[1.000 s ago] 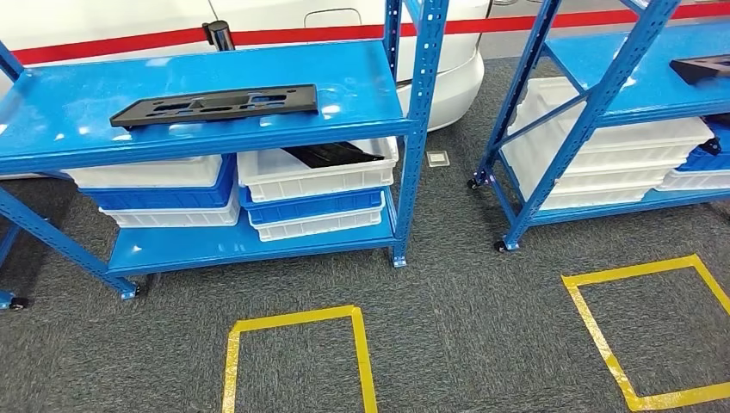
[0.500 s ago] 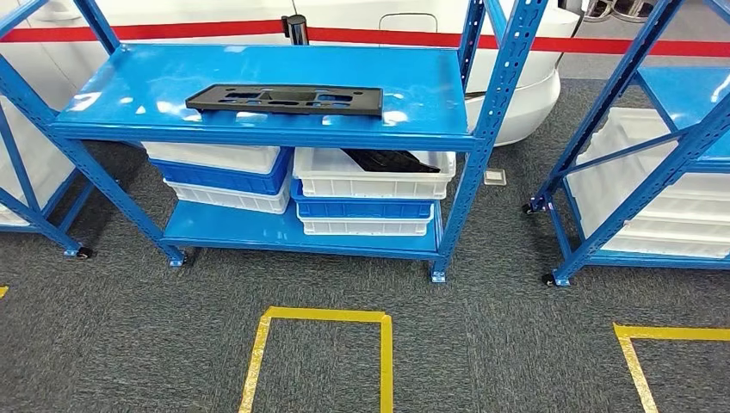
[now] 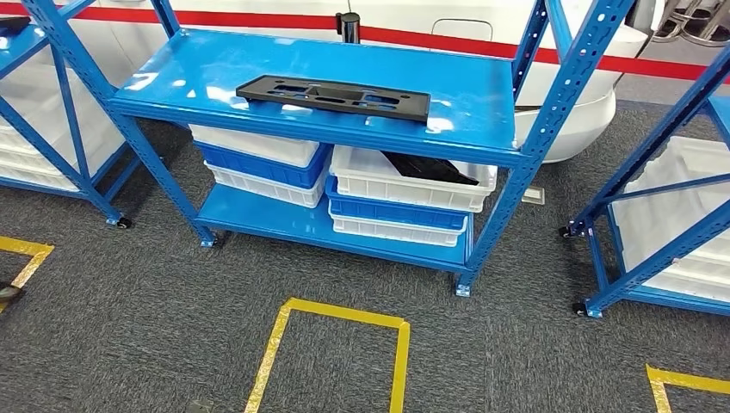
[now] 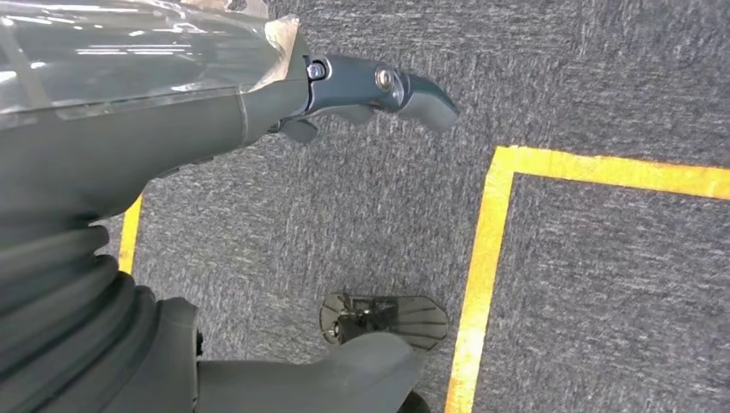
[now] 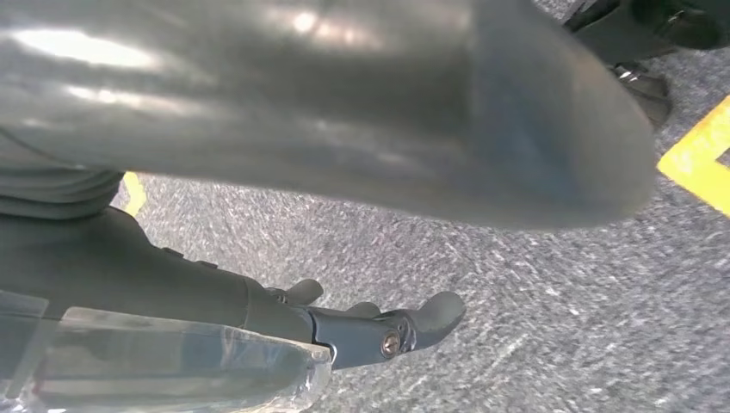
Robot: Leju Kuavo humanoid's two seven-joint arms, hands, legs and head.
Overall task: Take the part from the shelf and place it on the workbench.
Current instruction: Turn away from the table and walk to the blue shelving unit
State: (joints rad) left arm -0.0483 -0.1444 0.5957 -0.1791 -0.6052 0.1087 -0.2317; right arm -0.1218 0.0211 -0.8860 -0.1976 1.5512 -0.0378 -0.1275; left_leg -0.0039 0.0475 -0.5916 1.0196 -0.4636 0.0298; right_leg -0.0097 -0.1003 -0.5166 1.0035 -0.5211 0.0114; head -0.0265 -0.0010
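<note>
Lying flat on the top board of the blue shelf (image 3: 482, 103), near its front edge, was the black part (image 3: 334, 95); the left hand (image 4: 379, 90) and right hand (image 5: 379, 331) hung over carpet, fingers extended, holding nothing; a square approach and two-handed lift from both ends seemed advisable.
</note>
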